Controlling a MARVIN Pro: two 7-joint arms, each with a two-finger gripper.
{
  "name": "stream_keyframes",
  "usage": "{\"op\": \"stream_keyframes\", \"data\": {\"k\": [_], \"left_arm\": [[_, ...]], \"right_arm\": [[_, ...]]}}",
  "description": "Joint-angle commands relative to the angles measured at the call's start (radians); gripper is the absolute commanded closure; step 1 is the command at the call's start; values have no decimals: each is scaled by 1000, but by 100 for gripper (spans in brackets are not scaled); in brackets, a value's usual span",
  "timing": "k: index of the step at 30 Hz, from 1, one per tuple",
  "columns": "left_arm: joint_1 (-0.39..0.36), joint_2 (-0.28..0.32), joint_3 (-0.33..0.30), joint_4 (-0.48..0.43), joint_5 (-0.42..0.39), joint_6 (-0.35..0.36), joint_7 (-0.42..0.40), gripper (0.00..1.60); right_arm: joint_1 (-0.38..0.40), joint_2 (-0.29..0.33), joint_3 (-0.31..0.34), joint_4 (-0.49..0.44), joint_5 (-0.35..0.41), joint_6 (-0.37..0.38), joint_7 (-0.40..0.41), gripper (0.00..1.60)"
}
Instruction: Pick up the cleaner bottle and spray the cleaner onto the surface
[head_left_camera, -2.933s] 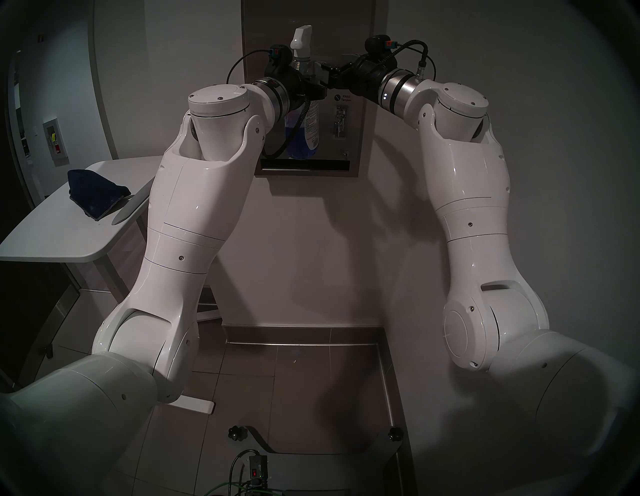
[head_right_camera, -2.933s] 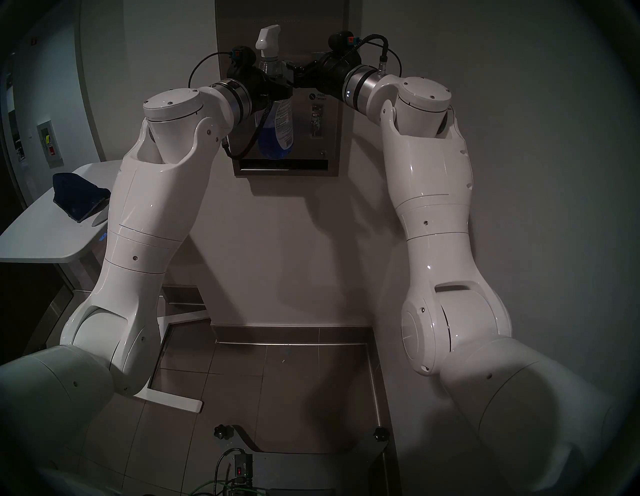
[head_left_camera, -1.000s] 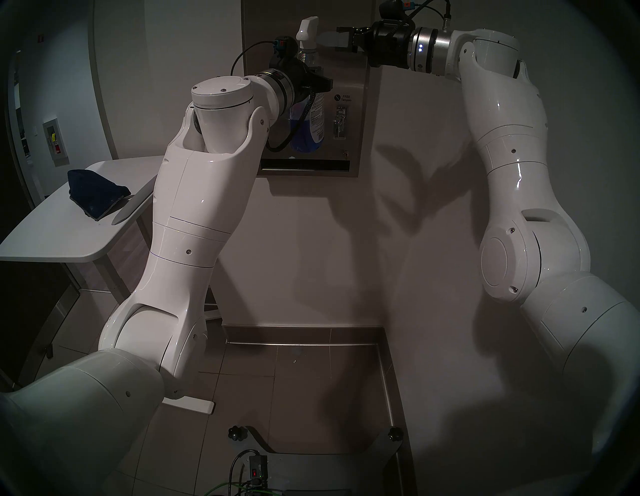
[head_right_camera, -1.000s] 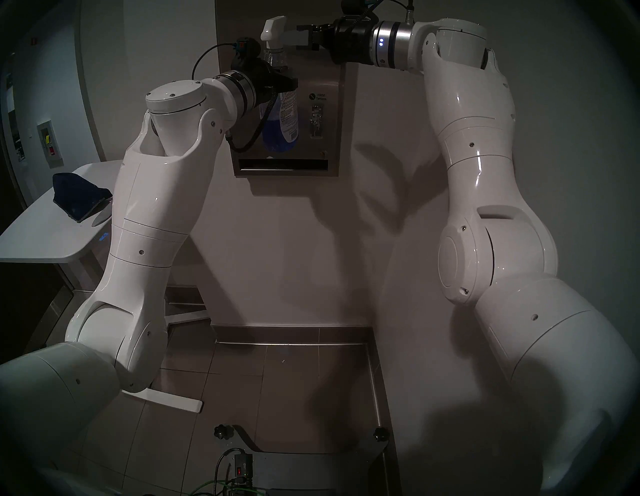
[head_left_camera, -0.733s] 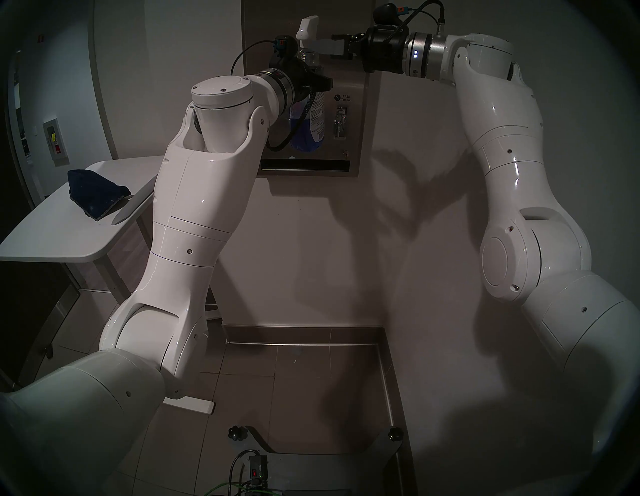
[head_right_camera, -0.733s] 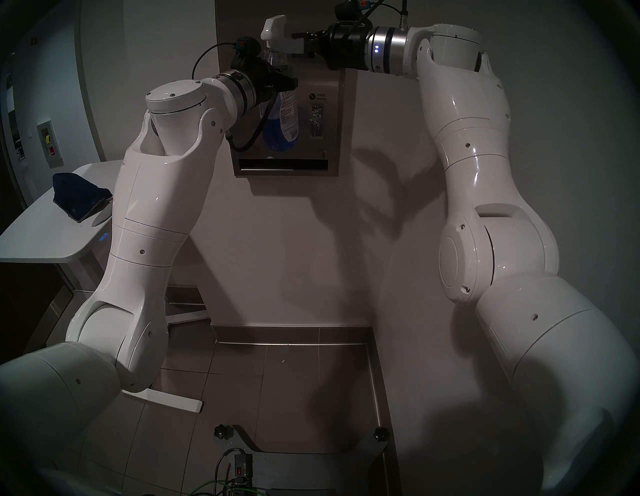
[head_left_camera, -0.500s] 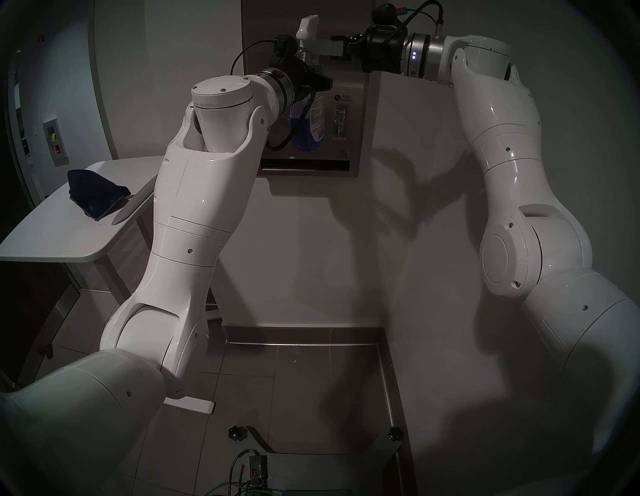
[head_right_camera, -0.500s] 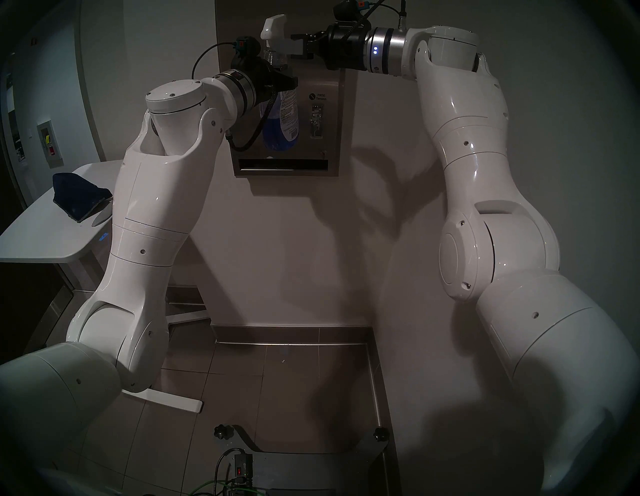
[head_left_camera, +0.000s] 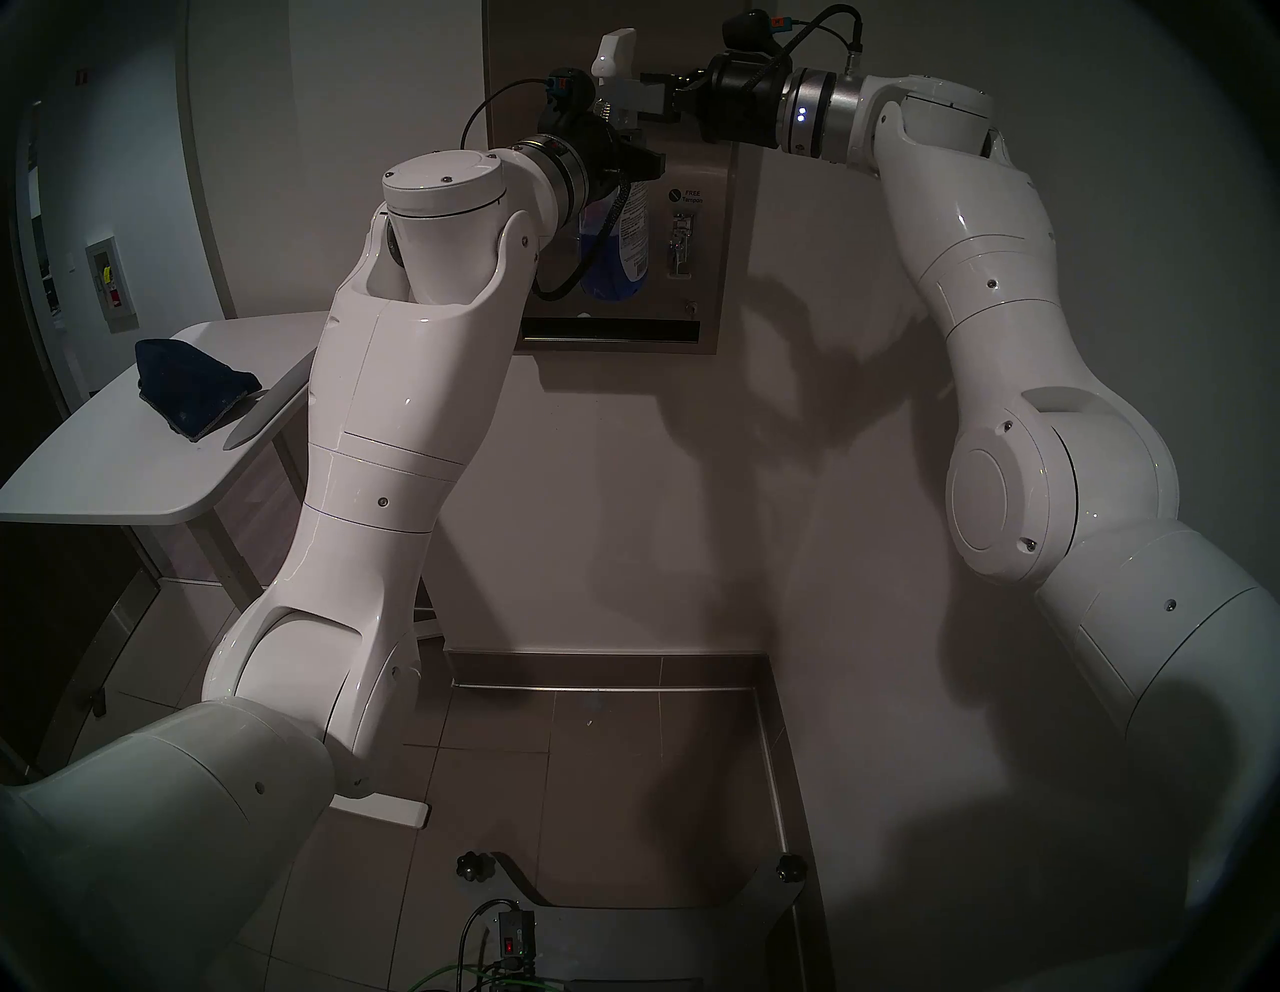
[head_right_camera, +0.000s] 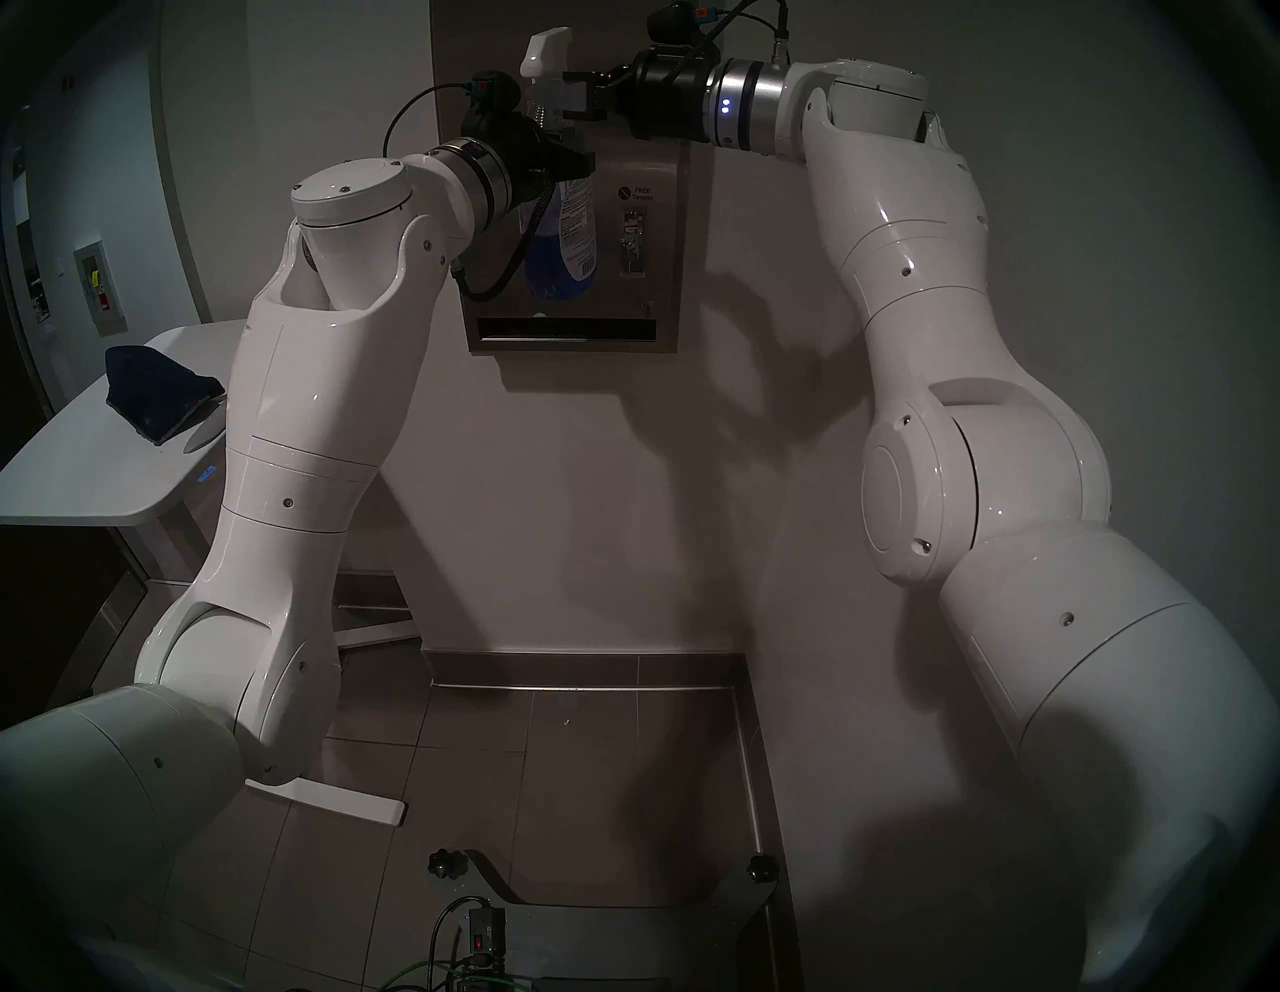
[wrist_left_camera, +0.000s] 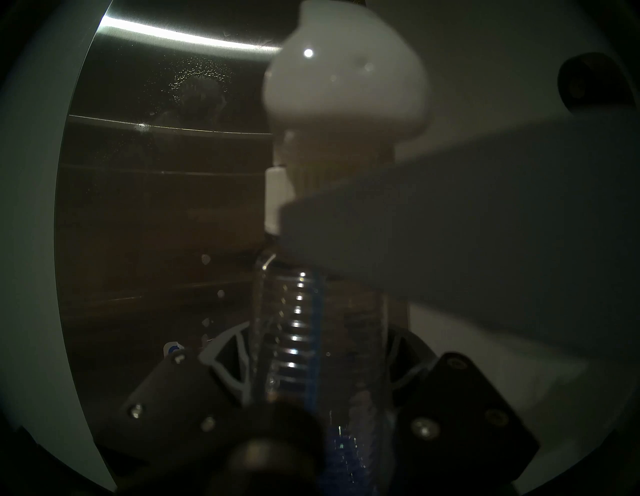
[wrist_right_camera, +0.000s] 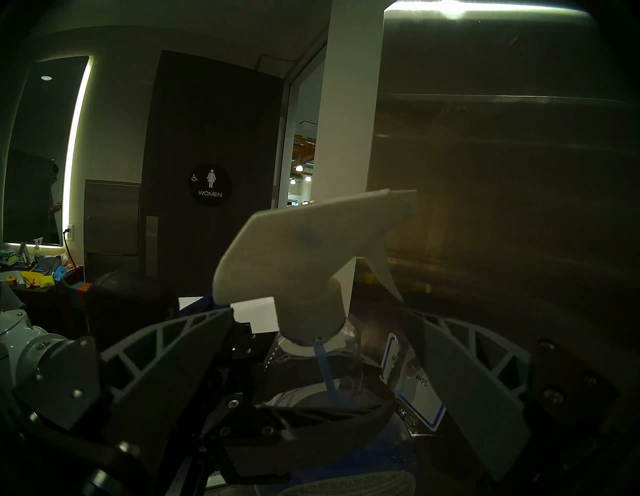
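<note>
My left gripper (head_left_camera: 627, 166) is shut on the cleaner bottle (head_left_camera: 613, 267), a clear bottle of blue liquid held upright in front of the steel dispenser panel (head_left_camera: 713, 159). The bottle's white trigger nozzle (head_left_camera: 616, 52) points at the panel. My right gripper (head_left_camera: 627, 97) comes in from the right, open, just below the nozzle. In the right wrist view its fingers (wrist_right_camera: 173, 343) stand on either side of the bottle neck (wrist_right_camera: 322, 343), below the nozzle (wrist_right_camera: 311, 249). In the left wrist view fine droplets (wrist_left_camera: 197, 79) speckle the panel (wrist_left_camera: 156, 207).
A white table (head_left_camera: 104, 485) at the left carries a dark blue cloth (head_left_camera: 194, 388). The dispenser's lever (head_left_camera: 679, 242) sits to the right of the bottle, and its dark slot (head_left_camera: 609, 331) below the bottle. White wall runs close on the right. A dark door with a WOMEN sign (wrist_right_camera: 210, 185) lies beyond.
My right arm has swung left and a little up, bringing its open gripper up to the bottle's neck under the nozzle. The left arm and the bottle have stayed put.
</note>
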Motion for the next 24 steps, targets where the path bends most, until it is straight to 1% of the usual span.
{"op": "stream_keyframes", "data": {"k": [1,19,24], "left_arm": [[-70,-13,-18,-41,1,-39,1,160],[-68,-21,-24,-41,14,-37,-7,160],[-67,-23,-26,-40,17,-37,-9,160]], "right_arm": [[86,-36,-1,29,1,-53,-13,0],[161,-76,-4,171,-3,-158,-41,0],[179,-84,-1,207,-1,-176,-44,0]]}}
